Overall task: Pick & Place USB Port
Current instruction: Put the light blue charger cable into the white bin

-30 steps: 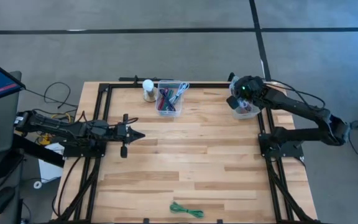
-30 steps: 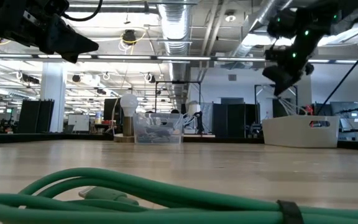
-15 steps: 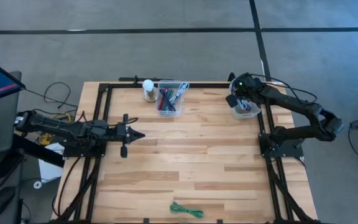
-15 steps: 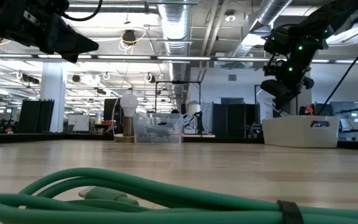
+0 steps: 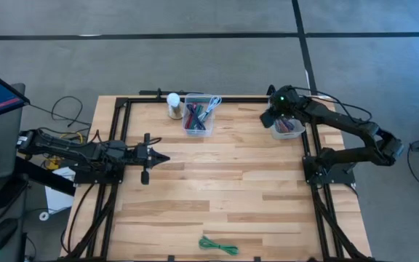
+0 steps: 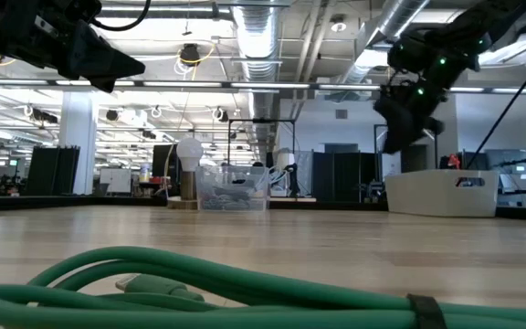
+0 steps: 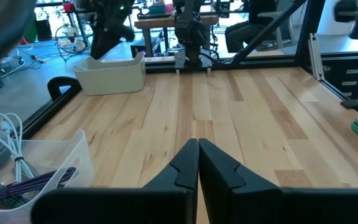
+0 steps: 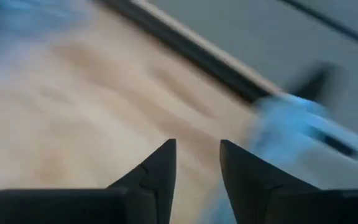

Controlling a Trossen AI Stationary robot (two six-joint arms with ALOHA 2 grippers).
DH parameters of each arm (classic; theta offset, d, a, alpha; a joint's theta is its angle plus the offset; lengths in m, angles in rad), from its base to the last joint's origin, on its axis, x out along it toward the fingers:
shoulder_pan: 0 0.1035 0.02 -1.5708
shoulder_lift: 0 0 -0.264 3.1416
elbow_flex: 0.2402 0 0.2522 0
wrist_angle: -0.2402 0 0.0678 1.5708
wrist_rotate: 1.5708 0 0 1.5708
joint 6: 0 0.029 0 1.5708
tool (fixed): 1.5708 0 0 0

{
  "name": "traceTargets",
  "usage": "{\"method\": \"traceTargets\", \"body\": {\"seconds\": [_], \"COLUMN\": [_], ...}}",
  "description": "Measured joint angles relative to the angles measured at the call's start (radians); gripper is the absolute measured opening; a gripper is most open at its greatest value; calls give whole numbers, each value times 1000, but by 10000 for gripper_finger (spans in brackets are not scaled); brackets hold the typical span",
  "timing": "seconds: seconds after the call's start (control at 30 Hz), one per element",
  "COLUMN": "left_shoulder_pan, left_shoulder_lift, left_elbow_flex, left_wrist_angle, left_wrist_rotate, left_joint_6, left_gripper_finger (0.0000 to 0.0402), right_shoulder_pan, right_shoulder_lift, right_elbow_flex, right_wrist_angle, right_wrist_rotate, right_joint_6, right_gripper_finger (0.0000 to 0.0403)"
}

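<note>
Hovering beside the white bin [image 5: 288, 128] at the tabletop's [image 5: 217, 189] far right edge, the right tool [image 8: 197, 163] is showing parted, empty fingers. The USB piece itself is not discernible; probably light, rigid, best pinched across its flat sides. The left tool [image 7: 198, 163] is waiting closed.

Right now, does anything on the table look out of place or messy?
Mostly tidy. The one stray is a green cable lying loose near the table's front edge, far from the clear bin of cables at the back. The white tub sits upright at the right rail. Nothing looks spilled or broken.
</note>
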Motion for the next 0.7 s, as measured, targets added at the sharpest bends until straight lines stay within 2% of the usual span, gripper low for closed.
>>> {"method": "traceTargets", "body": {"seconds": [0.1,0.17,0.3,0.43,0.7], "left_shoulder_pan": [0,0,0,0,0], "left_shoulder_lift": [0,0,0,0,0], "left_elbow_flex": [0,0,0,0,0], "left_wrist_angle": [0,0,0,0,1], "left_wrist_rotate": [-1,-1,-3,-3,-3], "left_joint_6": [0,0,0,0,0], "left_gripper_finger": [12,12,12,12,12], "right_shoulder_pan": [50,89,174,237,251], "right_shoulder_lift": [0,1,25,102,342], "right_elbow_flex": [0,0,0,1,32], "right_wrist_angle": [96,167,301,395,601], "right_wrist_rotate": [-150,-202,-217,-219,-235], "right_joint_6": [40,55,63,66,133], "right_gripper_finger": [117,115,109,108,130]}}
